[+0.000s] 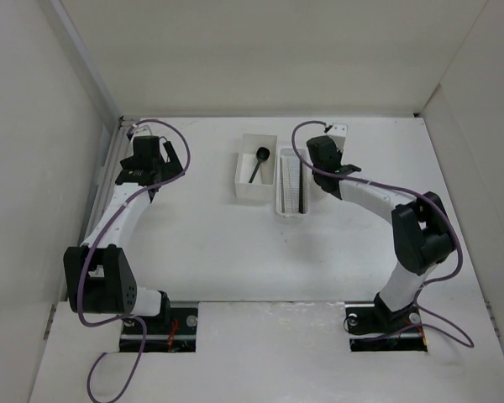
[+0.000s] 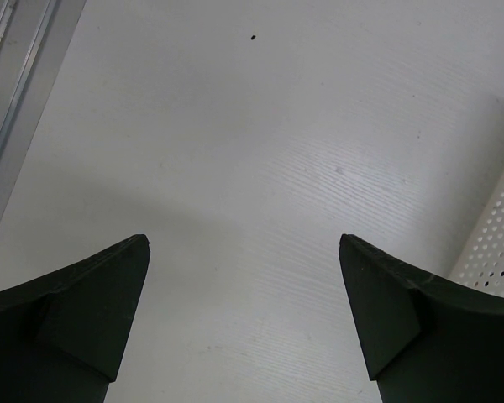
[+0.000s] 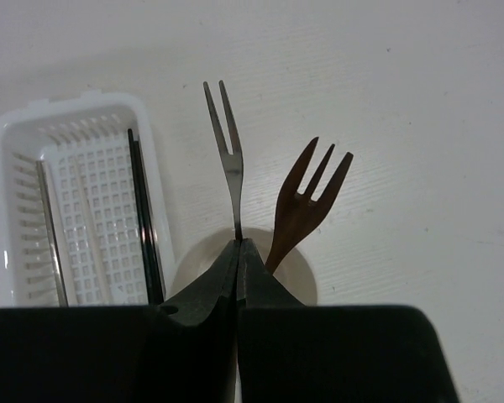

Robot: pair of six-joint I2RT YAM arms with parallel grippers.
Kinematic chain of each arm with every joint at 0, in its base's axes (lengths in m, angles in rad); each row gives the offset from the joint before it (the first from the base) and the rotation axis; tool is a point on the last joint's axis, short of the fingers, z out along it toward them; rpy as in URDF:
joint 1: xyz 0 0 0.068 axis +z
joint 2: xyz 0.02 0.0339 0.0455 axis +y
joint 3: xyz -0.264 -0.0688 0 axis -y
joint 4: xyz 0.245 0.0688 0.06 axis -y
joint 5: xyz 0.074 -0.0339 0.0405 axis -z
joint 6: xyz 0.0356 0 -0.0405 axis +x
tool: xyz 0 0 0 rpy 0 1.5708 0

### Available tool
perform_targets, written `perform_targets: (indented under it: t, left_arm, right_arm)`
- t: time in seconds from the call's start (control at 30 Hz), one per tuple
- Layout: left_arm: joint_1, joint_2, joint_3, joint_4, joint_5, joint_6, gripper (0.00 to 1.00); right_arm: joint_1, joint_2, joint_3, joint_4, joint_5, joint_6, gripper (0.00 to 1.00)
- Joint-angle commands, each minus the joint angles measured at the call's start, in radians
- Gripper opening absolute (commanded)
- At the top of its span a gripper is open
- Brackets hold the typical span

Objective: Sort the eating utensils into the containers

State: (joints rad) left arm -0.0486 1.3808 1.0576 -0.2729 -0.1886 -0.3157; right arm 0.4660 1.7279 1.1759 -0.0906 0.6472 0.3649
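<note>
My right gripper (image 3: 238, 242) is shut on the small silver fork (image 3: 227, 155), tines pointing away, right over the cream round cup (image 3: 193, 267). The dark brown fork (image 3: 307, 201) stands in that cup, tines up. The white perforated basket (image 3: 21, 210) beside it holds dark and pale chopsticks (image 3: 143, 210). In the top view the right gripper (image 1: 326, 151) is beside the basket (image 1: 291, 193), and the black spoon (image 1: 258, 163) lies in the white square box (image 1: 241, 186). My left gripper (image 2: 244, 243) is open and empty over bare table at the far left (image 1: 151, 155).
A metal rail (image 1: 109, 176) runs along the table's left edge next to the left gripper. White walls enclose the table on the left, back and right. A corner of perforated basket (image 2: 496, 248) shows in the left wrist view.
</note>
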Motion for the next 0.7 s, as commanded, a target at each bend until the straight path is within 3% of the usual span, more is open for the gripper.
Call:
perform_targets:
  t: [0.0,0.1,0.17,0.3,0.5,0.53,0.57,0.67]
  left_arm:
    - [0.003,-0.006,0.042,0.012,-0.006,0.007,0.95]
    - [0.003,-0.006,0.042,0.012,-0.006,0.007,0.95]
    - [0.003,-0.006,0.042,0.012,-0.006,0.007,0.95]
    - [0.003,-0.006,0.042,0.012,-0.006,0.007,0.95]
    - [0.003,-0.006,0.042,0.012,-0.006,0.007,0.95]
    - [0.003,-0.006,0.054,0.012,-0.015,0.007,0.95]
    - [0.003,-0.006,0.054,0.012,-0.026,0.018,0.95]
    - [0.003,0.017,0.099,0.012,-0.107,0.041,0.96]
  right_arm:
    - [0.016,0.022,-0.002,0.072,-0.001,0.017,0.00]
    - [0.025,-0.020,-0.013,0.072,-0.001,0.017,0.20]
    - [0.036,-0.043,-0.024,0.072,-0.001,0.006,0.27]
    - [0.045,-0.103,-0.059,0.072,0.019,0.006,0.35]
    - [0.045,-0.249,-0.058,0.063,0.049,-0.013,0.36]
    - [0.045,-0.295,-0.044,0.063,0.049,-0.047,0.41]
    - [0.024,-0.313,-0.026,0.048,0.049,-0.063,0.44]
    - [-0.178,-0.292,0.115,-0.073,-0.201,-0.078,0.57]
